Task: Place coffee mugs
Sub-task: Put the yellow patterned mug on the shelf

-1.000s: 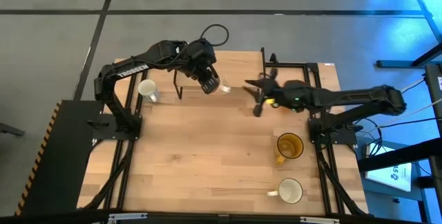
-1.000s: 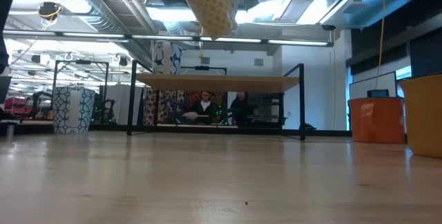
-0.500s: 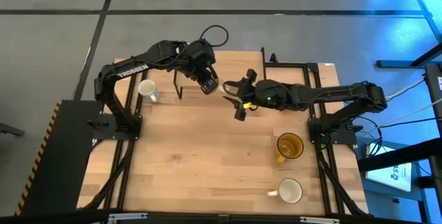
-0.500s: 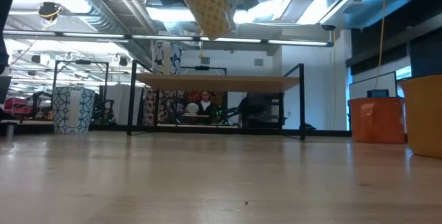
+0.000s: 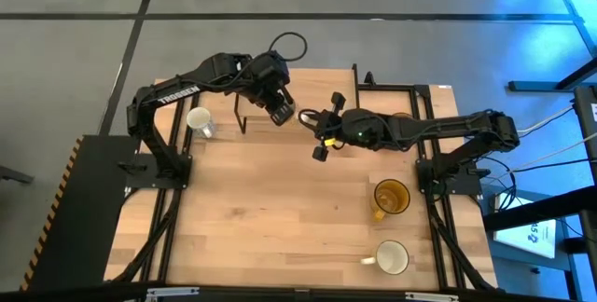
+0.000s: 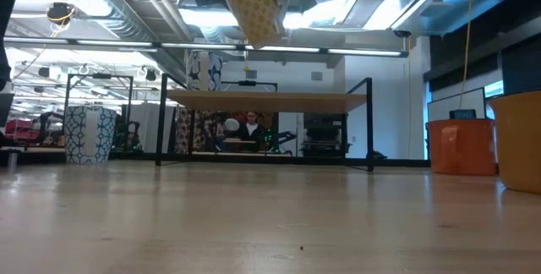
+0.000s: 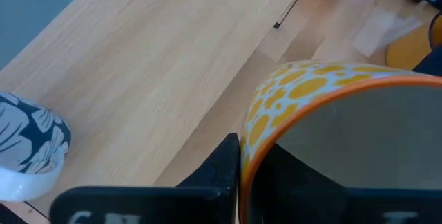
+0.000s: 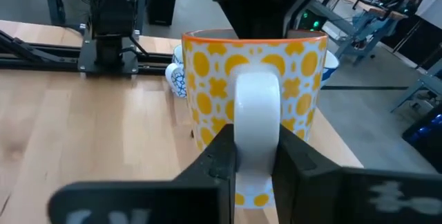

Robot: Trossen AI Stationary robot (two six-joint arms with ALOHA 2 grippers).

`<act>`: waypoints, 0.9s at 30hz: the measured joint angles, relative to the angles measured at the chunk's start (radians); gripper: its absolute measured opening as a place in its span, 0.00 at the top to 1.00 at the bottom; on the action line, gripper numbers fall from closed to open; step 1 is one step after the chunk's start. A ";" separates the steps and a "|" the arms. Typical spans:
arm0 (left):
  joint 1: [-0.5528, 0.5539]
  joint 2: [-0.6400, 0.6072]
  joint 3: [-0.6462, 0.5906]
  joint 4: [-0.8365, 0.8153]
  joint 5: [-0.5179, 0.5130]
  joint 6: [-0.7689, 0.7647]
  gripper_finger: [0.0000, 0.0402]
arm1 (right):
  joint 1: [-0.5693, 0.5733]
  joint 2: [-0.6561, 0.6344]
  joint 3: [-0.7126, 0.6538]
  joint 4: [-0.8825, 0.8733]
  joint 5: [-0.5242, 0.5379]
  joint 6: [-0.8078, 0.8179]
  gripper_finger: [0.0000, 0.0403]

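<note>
On the near right of the wooden table [image 5: 280,209] sit 2 mugs, white [image 5: 392,257] and amber [image 5: 391,197]. Far centre, the left gripper [image 5: 284,114] holds the yellow-patterned mug [image 8: 253,106] aloft by its rim. The right gripper [image 8: 253,156] straddles its white handle [image 8: 256,124], a sound grip; contact unclear. Likely ceramic: rigid, slick, breakable. Workshop beyond.

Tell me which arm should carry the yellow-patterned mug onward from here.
Right. The right claw has its fingers around the mug's handle, while the left claw only pinches the rim in mid-air, seemingly ready for handover.
</note>
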 joint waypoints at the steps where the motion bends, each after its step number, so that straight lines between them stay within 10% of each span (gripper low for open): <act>1: 0.000 0.000 0.000 -0.001 0.002 0.000 0.92 | 0.000 0.000 0.000 0.000 -0.005 0.004 0.91; 12: 0.007 -0.172 0.000 -0.139 -0.068 0.089 0.82 | 0.025 0.002 0.000 0.005 0.102 0.100 0.91; 27: 0.006 -0.539 -0.002 -0.173 -0.203 0.308 0.82 | 0.016 0.293 0.174 0.295 0.542 0.163 0.91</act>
